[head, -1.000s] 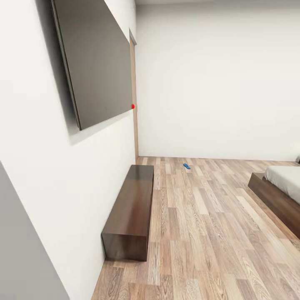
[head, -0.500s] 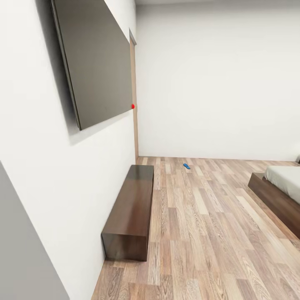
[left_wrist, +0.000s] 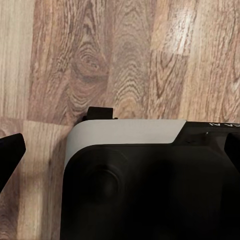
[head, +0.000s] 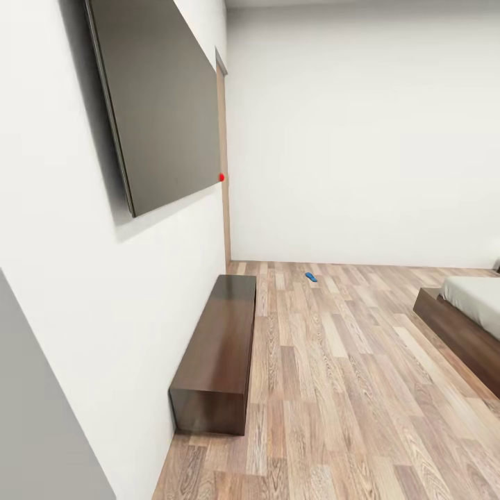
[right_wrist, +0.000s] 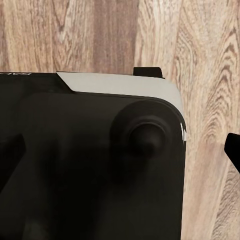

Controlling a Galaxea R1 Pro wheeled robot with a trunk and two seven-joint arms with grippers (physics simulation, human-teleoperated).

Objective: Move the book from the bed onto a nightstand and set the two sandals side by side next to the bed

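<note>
Sandal (head: pixel 310 276) lies far ahead on the floor (head: pixel 333 375), well apart from the bed (head: pixel 472 312). Both tools are spread open. Driving forward risks clipping the bench (head: pixel 219 347).

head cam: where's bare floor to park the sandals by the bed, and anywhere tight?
Wide bare wood floor lies between the long bench and the bed frame's near edge; that strip alongside the bed looks free. One blue sandal lies far off near the back wall. Tightest spot: the bench against the left wall.

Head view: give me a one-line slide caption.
Bedroom wood floor with one blue sandal near the far wall, bench at left, bed corner at right.
</note>
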